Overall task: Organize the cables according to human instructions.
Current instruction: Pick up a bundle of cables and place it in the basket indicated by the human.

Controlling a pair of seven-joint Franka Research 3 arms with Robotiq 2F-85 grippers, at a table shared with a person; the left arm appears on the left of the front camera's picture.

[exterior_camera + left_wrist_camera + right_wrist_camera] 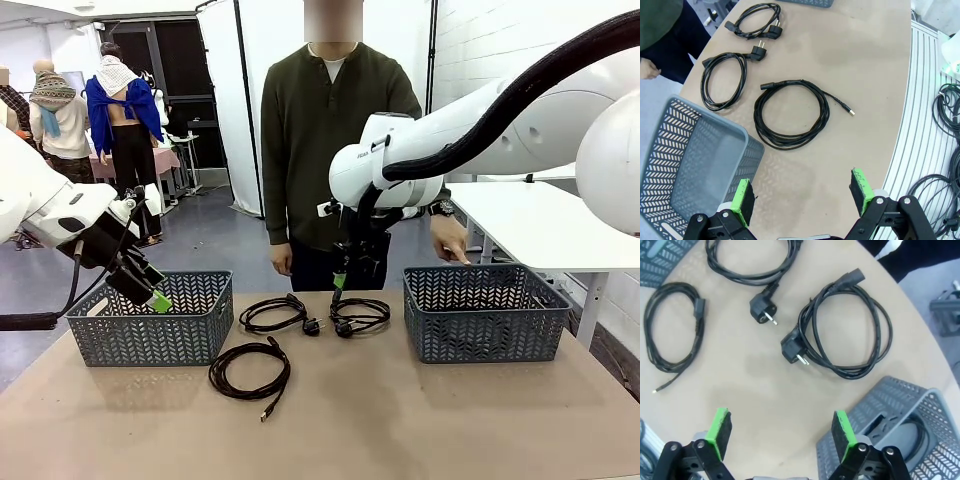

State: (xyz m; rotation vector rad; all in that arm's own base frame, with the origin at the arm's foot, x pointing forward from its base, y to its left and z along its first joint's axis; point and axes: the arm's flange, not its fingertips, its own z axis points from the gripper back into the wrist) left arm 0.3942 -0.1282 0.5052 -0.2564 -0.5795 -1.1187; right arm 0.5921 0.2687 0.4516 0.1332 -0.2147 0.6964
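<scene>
Three coiled black cables lie on the table: a thin one with a small plug [250, 370] [790, 112] [672, 332] at the front, and two power cords [275, 313] [358, 316] behind it. A further cable [907, 432] lies inside the right basket [485, 312] [900, 400]. My left gripper [150, 292] [802, 195] hangs open on the near side of the left basket [150, 320] [695, 160]. Open too, my right gripper [340, 280] [781, 434] hovers above the right power cord [845, 337]. The human [335, 130] stands across the table, one hand [450, 240] at the right basket's far rim.
Both grey baskets stand on the tan table [400, 420], one to each side of the cables. Loose black cords [945, 107] lie beyond the table edge in the left wrist view. A white table [540, 220] stands behind on the right.
</scene>
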